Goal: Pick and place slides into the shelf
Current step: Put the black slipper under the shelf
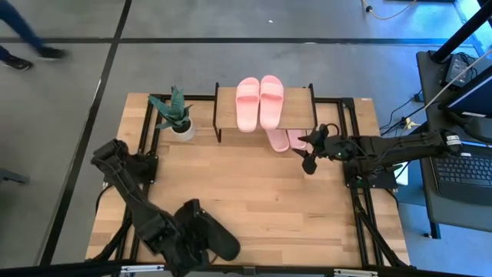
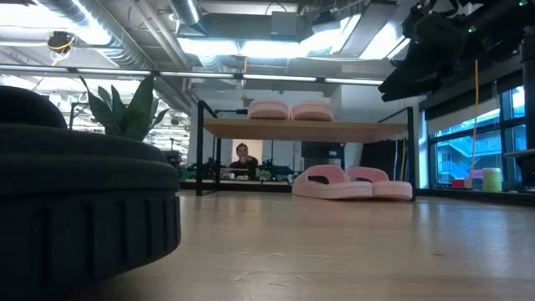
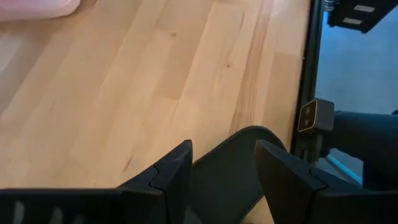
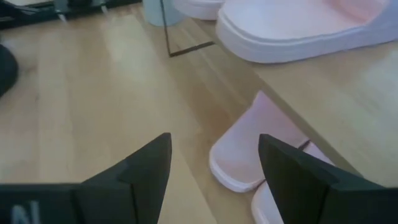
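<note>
Right pincer (image 1: 309,151) partly open, nothing held, raised off worktop (image 1: 261,200) just in front of shelf's (image 1: 300,117) right end. In right wrist view, fingers (image 4: 143,171) frame bare wood plus heel of lower pink slide (image 4: 239,158); shelf top board edge just beyond, w/ upper pink slide (image 4: 298,28) sitting on it, sole near board's front edge. Thin black shelf leg (image 4: 166,28) stands further along.

Left pincer (image 1: 184,238) at near-left corner of worktop, partly open, closed round a black slide (image 1: 219,240). In left wrist view, both fingers (image 3: 171,177) framing slide's dark rounded end from either side. Slide lies close to worktop's front edge. Black frame rail (image 3: 306,74) runs along worktop edge beside it.

Pink pair (image 1: 260,101) on shelf top board, side by side, centred, w/ bare board left and right. Second pink pair (image 2: 351,182) under shelf toward its right end, heels poking out past board's front edge; lower tier left half open. Low view: a large dark shape (image 2: 84,209) close to lens at left, prob. black slide, can't tell for sure.

Potted plant (image 1: 175,115) at shelf's left end, just beside frame. Wide bare wood btwn the two pincers, mid-worktop.

Person's legs (image 1: 27,46) on floor, far left, well apart from worktop. Another person (image 2: 243,159) seen thru shelf in room behind.
</note>
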Motion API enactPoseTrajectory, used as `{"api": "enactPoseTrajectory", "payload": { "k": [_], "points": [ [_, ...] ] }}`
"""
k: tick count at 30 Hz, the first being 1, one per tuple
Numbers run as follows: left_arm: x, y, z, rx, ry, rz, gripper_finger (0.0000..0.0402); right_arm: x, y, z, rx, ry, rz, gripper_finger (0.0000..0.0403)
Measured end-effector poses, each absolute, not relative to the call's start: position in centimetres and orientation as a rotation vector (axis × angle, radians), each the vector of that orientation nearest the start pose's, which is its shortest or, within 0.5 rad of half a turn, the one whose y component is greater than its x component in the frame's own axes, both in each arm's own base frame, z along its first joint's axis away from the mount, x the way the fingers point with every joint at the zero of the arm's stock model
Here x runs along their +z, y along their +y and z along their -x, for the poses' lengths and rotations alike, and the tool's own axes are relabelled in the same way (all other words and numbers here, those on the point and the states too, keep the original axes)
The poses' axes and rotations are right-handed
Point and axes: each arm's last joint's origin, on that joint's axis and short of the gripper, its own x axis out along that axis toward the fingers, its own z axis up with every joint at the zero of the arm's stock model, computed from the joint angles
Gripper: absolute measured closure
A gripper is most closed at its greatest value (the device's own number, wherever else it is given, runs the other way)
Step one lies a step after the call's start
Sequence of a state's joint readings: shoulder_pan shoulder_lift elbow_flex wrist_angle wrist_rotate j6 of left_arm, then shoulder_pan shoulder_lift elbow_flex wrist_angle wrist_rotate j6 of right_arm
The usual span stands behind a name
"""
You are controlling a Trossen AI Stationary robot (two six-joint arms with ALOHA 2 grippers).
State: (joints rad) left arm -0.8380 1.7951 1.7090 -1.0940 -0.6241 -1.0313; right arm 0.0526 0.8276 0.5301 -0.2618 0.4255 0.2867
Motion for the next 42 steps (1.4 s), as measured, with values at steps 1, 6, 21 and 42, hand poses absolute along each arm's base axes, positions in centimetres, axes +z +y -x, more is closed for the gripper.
{"api": "enactPoseTrajectory", "payload": {
  "k": [1, 6, 21, 42],
  "points": [
    [31.4, -26.0, -25.8, 0.269, 0.843, 0.182, 0.0235, 23.4, -0.1, -17.4, -0.429, 0.484, -0.143, 0.0161],
    [29.8, -26.5, -27.5, 0.314, 0.926, 0.216, 0.0235, 23.5, 0.5, -17.4, -0.394, 0.471, -0.139, 0.0161],
    [25.5, -24.9, -30.4, 0.566, 1.262, 0.309, 0.0235, 23.5, 1.6, -17.4, -0.333, 0.481, -0.122, 0.0161],
    [22.4, -21.6, -32.8, 0.759, 1.626, 0.532, 0.0235, 23.2, 1.5, -17.2, -0.341, 0.51, -0.13, 0.0161]
  ]
}}
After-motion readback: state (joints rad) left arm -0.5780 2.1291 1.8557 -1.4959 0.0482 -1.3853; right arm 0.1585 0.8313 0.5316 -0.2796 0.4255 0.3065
